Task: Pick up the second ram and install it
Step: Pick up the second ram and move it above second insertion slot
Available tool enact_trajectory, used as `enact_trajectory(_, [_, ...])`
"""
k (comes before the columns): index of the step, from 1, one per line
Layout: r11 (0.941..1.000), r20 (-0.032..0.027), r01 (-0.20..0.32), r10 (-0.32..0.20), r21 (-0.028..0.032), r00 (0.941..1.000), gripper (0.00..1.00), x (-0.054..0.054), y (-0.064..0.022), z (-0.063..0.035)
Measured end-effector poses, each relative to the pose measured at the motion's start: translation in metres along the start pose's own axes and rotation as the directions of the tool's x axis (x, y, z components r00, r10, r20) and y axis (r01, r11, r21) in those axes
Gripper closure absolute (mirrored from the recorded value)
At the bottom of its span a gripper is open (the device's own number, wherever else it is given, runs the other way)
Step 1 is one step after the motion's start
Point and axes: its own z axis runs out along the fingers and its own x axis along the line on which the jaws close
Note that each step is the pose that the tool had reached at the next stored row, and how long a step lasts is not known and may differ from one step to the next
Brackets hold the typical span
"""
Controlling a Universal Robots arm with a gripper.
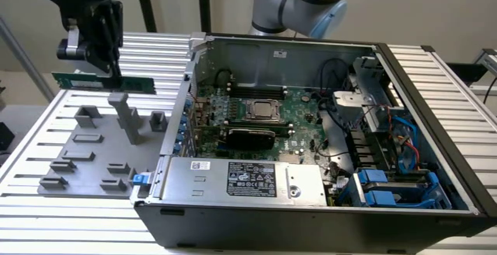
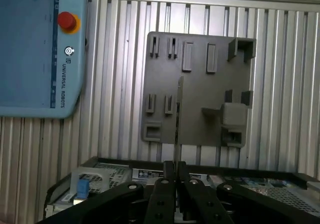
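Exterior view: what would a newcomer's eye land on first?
The open computer case dominates the exterior view's centre and right, with its green motherboard exposed. At the upper left, the gripper is shut on the second ram, a thin green stick held level above the grey holder plate beside the case.
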Motion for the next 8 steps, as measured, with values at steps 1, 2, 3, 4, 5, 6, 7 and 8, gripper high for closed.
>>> enact_trajectory(1, [1.0000, -0.0001, 0.000, 0.000, -0.0001, 1.0000, 0.86, 0.000, -0.0043, -0.0036])
enact_trajectory(2, [1.0000, 0.0001, 0.000, 0.000, 0.0001, 1.0000, 0.86, 0.000, -0.0091, -0.0063])
enact_trajectory(3, [1.0000, 0.0000, 0.000, 0.000, 0.0000, 1.0000, 0.86, 0.000, -0.0135, -0.0077])
enact_trajectory(4, [1.0000, 0.0001, 0.000, 0.000, 0.0000, 1.0000, 0.86, 0.000, -0.0178, -0.0084])
enact_trajectory(5, [1.0000, 0.0002, 0.000, 0.000, 0.0000, 1.0000, 0.86, 0.000, -0.0222, -0.0088])
enact_trajectory(6, [1.0000, 0.0003, 0.000, 0.000, 0.0000, 1.0000, 0.86, 0.001, -0.0267, -0.0091])
enact_trajectory(7, [1.0000, 0.0004, 0.000, 0.000, 0.0000, 1.0000, 0.86, 0.001, -0.0314, -0.0094])
enact_trajectory(8, [1.0000, 0.0005, 0.000, 0.000, -0.0001, 1.0000, 0.86, 0.001, -0.0361, -0.0098])
